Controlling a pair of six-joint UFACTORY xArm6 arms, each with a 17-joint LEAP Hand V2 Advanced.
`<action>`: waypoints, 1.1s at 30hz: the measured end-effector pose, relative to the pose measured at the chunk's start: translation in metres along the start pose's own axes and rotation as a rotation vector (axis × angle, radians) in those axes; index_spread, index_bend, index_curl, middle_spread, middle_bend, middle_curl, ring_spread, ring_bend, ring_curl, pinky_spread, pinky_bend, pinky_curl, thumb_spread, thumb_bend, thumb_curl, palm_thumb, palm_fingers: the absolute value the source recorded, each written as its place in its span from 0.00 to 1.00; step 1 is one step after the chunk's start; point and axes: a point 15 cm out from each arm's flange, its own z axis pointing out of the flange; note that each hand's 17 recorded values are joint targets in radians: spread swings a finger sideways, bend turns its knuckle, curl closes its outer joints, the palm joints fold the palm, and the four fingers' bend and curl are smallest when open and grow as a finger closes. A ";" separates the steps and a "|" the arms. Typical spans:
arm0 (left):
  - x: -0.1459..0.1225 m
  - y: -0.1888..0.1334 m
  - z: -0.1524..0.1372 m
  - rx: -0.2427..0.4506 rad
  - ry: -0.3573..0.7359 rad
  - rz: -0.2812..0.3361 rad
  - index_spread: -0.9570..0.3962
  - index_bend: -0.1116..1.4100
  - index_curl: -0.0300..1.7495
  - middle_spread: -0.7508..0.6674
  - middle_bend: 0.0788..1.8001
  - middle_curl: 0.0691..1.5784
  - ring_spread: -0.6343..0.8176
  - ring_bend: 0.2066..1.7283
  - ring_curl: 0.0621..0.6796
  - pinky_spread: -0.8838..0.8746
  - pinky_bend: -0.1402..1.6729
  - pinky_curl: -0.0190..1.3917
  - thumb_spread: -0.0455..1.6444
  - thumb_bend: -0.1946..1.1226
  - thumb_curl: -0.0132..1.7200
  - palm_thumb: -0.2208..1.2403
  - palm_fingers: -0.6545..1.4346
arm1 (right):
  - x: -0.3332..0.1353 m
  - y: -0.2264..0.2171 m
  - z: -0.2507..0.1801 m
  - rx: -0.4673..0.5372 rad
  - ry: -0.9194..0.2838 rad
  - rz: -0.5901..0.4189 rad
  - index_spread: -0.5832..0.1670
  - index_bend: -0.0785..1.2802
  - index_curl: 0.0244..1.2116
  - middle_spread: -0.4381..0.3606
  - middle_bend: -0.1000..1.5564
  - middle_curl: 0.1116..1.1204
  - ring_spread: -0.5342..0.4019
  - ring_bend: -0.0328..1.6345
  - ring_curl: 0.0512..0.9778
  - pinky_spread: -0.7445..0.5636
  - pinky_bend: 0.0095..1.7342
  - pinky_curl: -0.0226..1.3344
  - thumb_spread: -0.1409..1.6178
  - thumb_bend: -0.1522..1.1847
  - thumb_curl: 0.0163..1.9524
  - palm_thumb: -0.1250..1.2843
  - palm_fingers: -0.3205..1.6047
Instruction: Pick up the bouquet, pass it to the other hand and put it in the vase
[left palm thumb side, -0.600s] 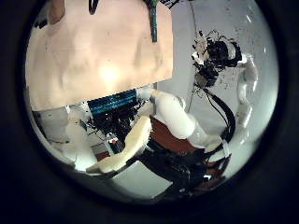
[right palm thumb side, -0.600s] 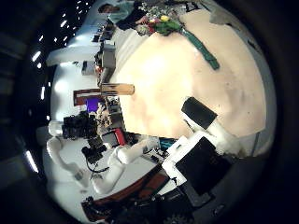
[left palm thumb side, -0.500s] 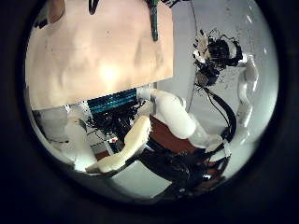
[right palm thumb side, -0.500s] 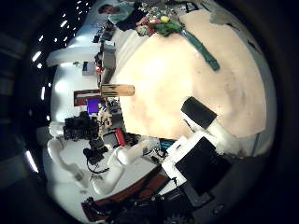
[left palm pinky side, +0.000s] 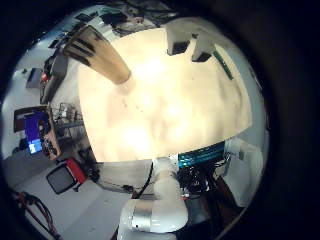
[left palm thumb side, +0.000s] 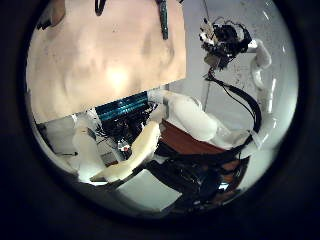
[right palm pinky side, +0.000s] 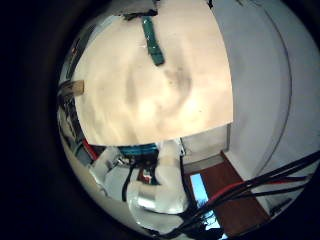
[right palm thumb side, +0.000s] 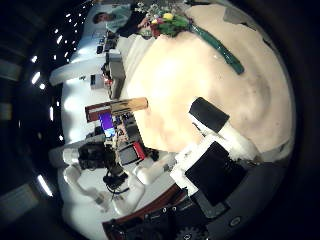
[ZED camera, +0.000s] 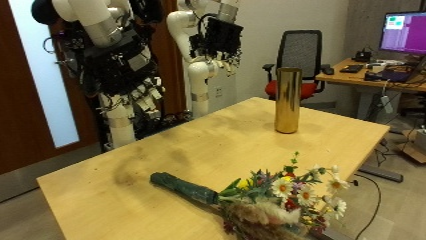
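Note:
In the outside view the bouquet lies on the wooden table near its front edge, its dark green wrapped stem pointing towards the arms. The tall gold vase stands upright at the table's far edge. My right hand and left hand hang high above the table's far side, fingers relaxed, holding nothing. The right thumb side palm view shows the bouquet and vase. The right little finger side palm view shows the stem. The left little finger side palm view shows the vase.
An office chair stands behind the vase. A desk with a monitor is further back. A wide stretch of bare tabletop lies between the bouquet and the vase.
Both thumb side palm views have shifted a little, so both hands have moved slightly. The bouquet and vase stay where they were.

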 end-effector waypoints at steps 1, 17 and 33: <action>-0.001 -0.001 0.001 -0.001 0.000 0.011 0.70 0.17 0.17 0.79 0.11 0.17 0.75 0.31 0.20 0.77 0.30 0.22 0.61 0.13 0.18 0.44 0.34 | -0.001 -0.011 0.003 0.022 0.006 0.018 0.53 0.19 0.27 0.62 0.39 0.25 0.59 0.46 0.10 0.71 0.34 0.08 0.71 0.10 0.20 0.59 0.37; -0.015 -0.016 0.010 -0.039 -0.002 0.029 0.72 0.17 0.17 0.79 0.10 0.17 0.75 0.29 0.20 0.77 0.28 0.23 0.61 0.13 0.18 0.44 0.35 | 0.017 -0.115 0.108 0.050 0.049 0.100 0.56 0.20 0.29 0.62 0.41 0.29 0.53 0.51 0.13 0.64 0.31 0.06 0.72 0.10 0.19 0.51 0.40; -0.015 -0.028 0.009 -0.051 -0.009 0.008 0.73 0.18 0.17 0.78 0.09 0.17 0.75 0.28 0.20 0.77 0.27 0.23 0.61 0.13 0.18 0.44 0.36 | 0.030 -0.159 0.196 -0.041 0.080 0.129 0.61 0.19 0.30 0.61 0.40 0.31 0.51 0.53 0.15 0.63 0.32 0.06 0.69 0.10 0.20 0.58 0.38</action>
